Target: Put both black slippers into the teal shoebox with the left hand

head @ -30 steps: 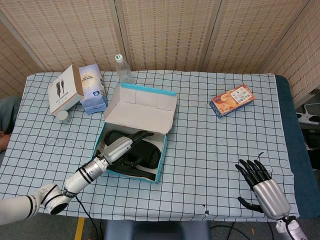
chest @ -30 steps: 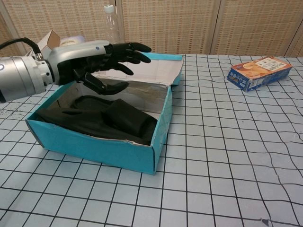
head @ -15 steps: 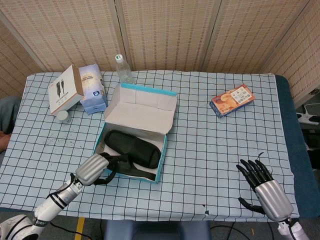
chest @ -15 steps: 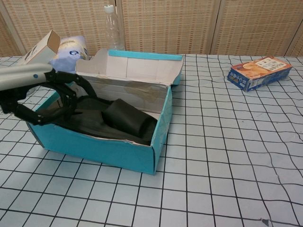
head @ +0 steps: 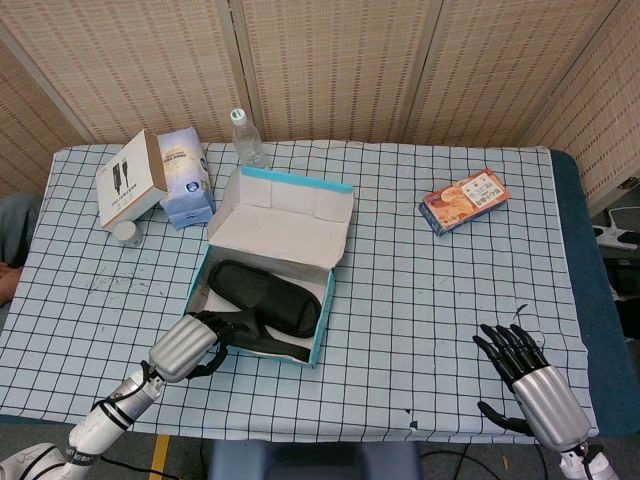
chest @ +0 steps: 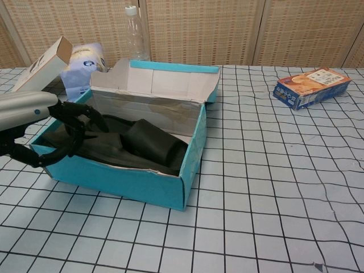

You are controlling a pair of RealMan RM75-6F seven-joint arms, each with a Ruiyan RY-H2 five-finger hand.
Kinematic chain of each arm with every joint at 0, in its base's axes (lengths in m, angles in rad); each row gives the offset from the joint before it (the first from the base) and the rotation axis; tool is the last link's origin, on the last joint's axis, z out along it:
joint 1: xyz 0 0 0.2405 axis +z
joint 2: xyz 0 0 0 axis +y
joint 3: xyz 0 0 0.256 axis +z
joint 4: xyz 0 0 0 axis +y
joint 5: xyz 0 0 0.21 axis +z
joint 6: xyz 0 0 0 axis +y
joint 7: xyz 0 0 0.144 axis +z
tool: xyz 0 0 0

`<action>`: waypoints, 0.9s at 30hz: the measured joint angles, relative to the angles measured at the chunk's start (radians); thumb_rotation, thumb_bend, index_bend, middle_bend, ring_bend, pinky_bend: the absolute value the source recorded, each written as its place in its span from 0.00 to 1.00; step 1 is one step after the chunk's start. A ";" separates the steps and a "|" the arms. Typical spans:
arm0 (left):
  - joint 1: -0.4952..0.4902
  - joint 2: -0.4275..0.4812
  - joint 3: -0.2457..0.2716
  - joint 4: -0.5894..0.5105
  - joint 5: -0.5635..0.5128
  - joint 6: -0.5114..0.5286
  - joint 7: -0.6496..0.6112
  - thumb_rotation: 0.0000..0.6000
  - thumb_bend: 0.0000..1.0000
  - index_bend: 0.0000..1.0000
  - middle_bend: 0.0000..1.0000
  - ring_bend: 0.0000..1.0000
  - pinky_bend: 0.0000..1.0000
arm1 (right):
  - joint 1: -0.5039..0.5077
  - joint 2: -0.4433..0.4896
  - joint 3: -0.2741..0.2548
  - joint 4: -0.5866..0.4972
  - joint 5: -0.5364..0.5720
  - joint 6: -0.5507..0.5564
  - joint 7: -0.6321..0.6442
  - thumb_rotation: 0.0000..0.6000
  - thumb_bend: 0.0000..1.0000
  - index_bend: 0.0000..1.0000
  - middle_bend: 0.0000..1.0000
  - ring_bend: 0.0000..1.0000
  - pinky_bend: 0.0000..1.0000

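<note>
The teal shoebox (head: 317, 331) stands open in the middle of the table, its lid (head: 283, 220) tipped back. Both black slippers (head: 268, 299) lie inside it, one partly on top of the other (chest: 149, 146). My left hand (head: 186, 347) is at the box's near left corner, holding nothing. Its dark fingers (chest: 77, 115) are partly closed and curved over that corner's rim. Only the head view shows my right hand (head: 527, 385), which hovers at the table's near right edge with its fingers spread and empty.
An orange snack box (head: 463, 200) lies at the far right. A clear bottle (head: 246, 140) stands behind the shoebox lid. A white carton (head: 130, 180), a blue and white pack (head: 186, 175) and a small jar (head: 125, 232) sit at the far left.
My left hand has drawn back from above the inside of the box to its near left corner, leaving the slippers inside. The right hand has barely moved.
</note>
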 measured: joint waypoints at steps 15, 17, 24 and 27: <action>-0.004 0.000 -0.026 0.035 -0.028 -0.053 -0.010 1.00 0.58 0.23 0.57 0.44 0.36 | 0.003 -0.004 0.004 -0.003 0.008 -0.015 -0.011 0.87 0.15 0.00 0.00 0.00 0.00; -0.005 -0.005 -0.026 0.050 -0.033 -0.061 -0.008 1.00 0.57 0.23 0.58 0.46 0.36 | 0.001 -0.003 0.004 -0.003 0.009 -0.012 -0.011 0.87 0.15 0.00 0.00 0.00 0.00; -0.003 -0.022 -0.025 0.083 -0.040 -0.079 -0.036 1.00 0.58 0.23 0.59 0.48 0.37 | 0.000 -0.004 0.007 -0.003 0.009 -0.009 -0.013 0.87 0.15 0.00 0.00 0.00 0.00; -0.004 -0.037 -0.021 0.101 -0.040 -0.093 -0.062 1.00 0.58 0.22 0.59 0.48 0.37 | -0.001 -0.004 0.007 -0.003 0.009 -0.008 -0.014 0.87 0.15 0.00 0.00 0.00 0.00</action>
